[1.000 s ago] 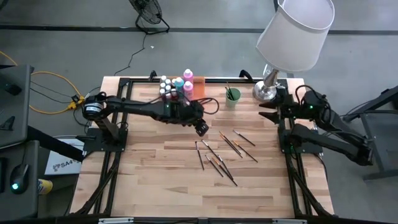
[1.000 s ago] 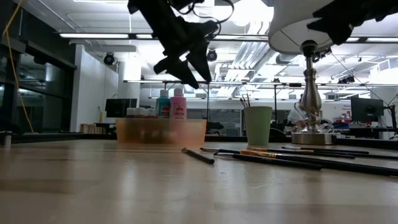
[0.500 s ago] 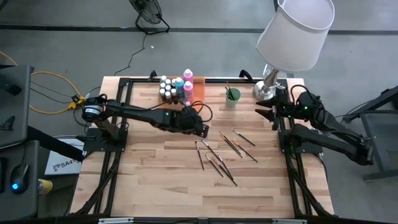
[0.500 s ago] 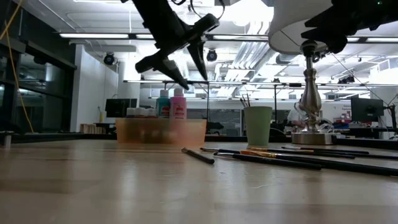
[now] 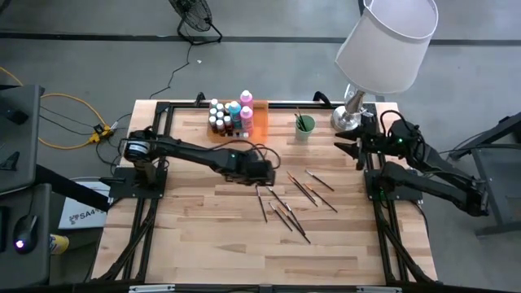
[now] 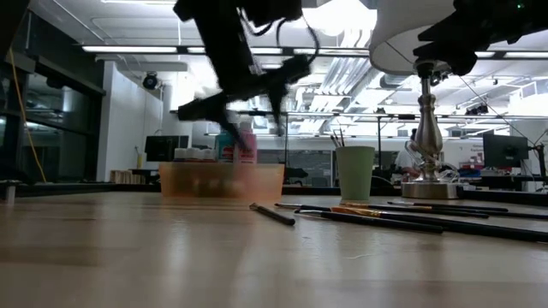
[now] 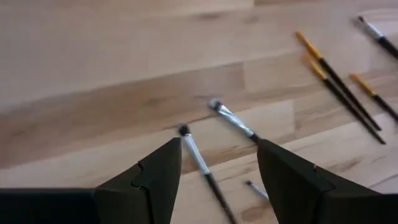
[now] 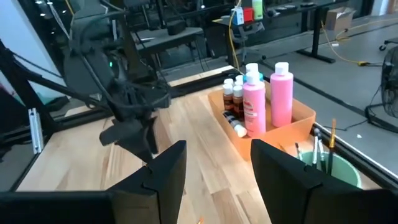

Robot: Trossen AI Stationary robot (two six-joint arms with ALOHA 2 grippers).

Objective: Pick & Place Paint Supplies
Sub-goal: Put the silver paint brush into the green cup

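The left end effector [image 5: 265, 173] is hanging open and empty at frame centre in the high view, just above the ends of the paintbrushes [image 5: 286, 199] lying scattered on the wooden surface [image 5: 195, 236]. The paint bottles [image 5: 230, 114] are standing in the orange tray [image 5: 259, 116] at upper centre, beside the green cup [image 5: 304, 126]. No label is readable. The right end effector [image 5: 345, 147] is waiting open at the right, near the lamp [image 5: 383, 49].
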